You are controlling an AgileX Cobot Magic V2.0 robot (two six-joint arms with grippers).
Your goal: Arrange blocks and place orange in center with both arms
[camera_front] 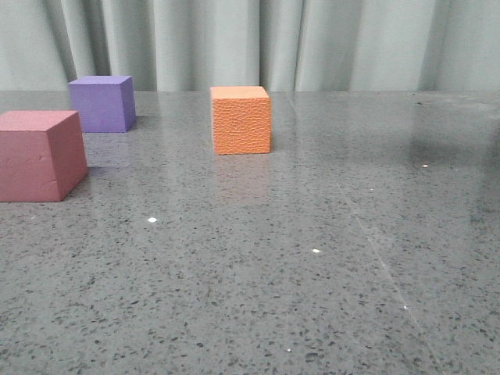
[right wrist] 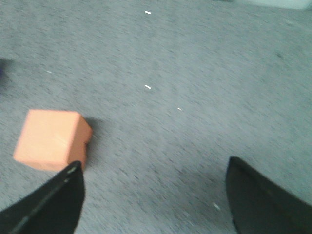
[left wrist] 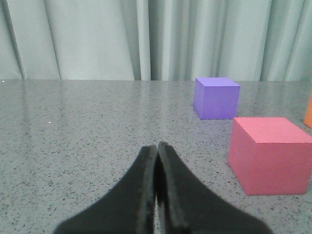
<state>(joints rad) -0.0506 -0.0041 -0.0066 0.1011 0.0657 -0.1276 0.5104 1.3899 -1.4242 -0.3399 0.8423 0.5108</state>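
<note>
three cubes sit apart on my speckled grey table point(camera_front: 328, 297) — orange cube point(camera_front: 241, 119) mid-table, purple cube point(camera_front: 102, 103) far left, pink-red cube point(camera_front: 41, 155) nearer left — while my left gripper point(left wrist: 157, 148) is pressed closed, empty, and my right gripper point(right wrist: 153, 183) gapes wide above the table.

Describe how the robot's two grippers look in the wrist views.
The left gripper has matte black fingers that are broad at the base and taper to narrow curved tips. The right gripper shows the same plain black fingers, blurred here. No cables, markings or other arm parts are visible.
</note>
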